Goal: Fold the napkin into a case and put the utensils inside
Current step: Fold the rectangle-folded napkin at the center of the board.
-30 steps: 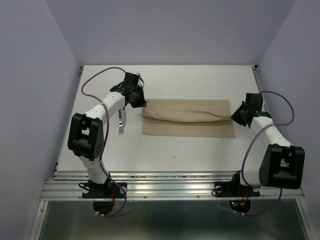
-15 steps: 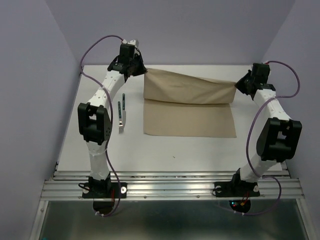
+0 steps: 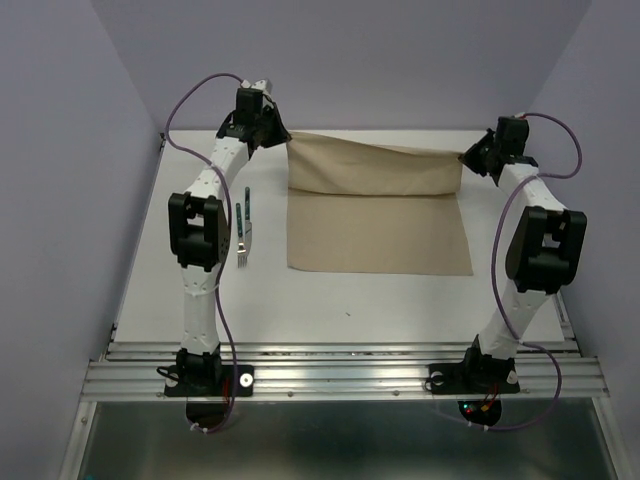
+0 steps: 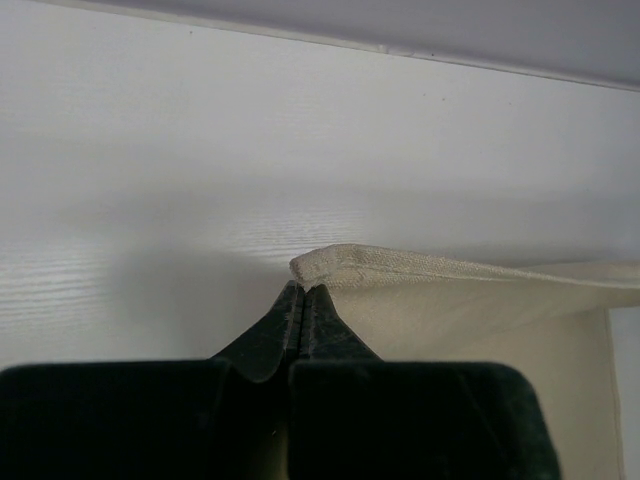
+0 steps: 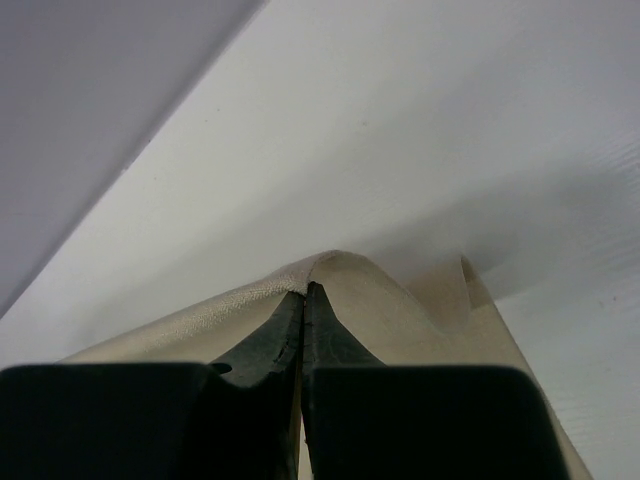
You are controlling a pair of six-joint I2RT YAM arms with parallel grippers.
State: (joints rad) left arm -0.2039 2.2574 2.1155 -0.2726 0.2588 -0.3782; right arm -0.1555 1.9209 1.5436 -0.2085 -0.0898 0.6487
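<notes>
**Item: napkin held up by two far corners, fold in progress**

1. Fork [image 3: 244,238]. It is lying flat on the white table [image 3: 350,300], tines pointing near and dark green handle pointing far. It is sitting just beside the cloth's left edge. Another green-handled utensil, probably a knife, is lying right beside it. Nothing is touching it.

2. Left gripper [image 3: 284,142]. It is reaching to the far left of the table, with its jaws pressed together on the napkin's far-left corner. In the wrist view only the hemmed tip is sitting between them.

3. Napkin [image 3: 380,230]. This beige-tan cloth is occupying the middle of the table. Its near part is lying flat, while its far part is being held up between the two arms. The top edge is running nearly level.

4. Right gripper [image 3: 466,158]. It is reaching to the far right, with its jaws pinching the far-right corner. The cloth is bunching into a small peak at the tips.

5. Stage, as judged. The lifted half is probably waiting to be carried over for a fold. No case is formed yet, and the fork is not yet inside anything.

6. Hazards.
   - Both pinches are shallow, so a sharp pull could be enough to slip a corner free and drop that side.
   - Arms travelling unevenly would be laying a skewed crease.
   - Tension on the top edge risks dragging the flat part along the table.
   - Cloth swinging leftward could be covering or nudging the fork.
</notes>
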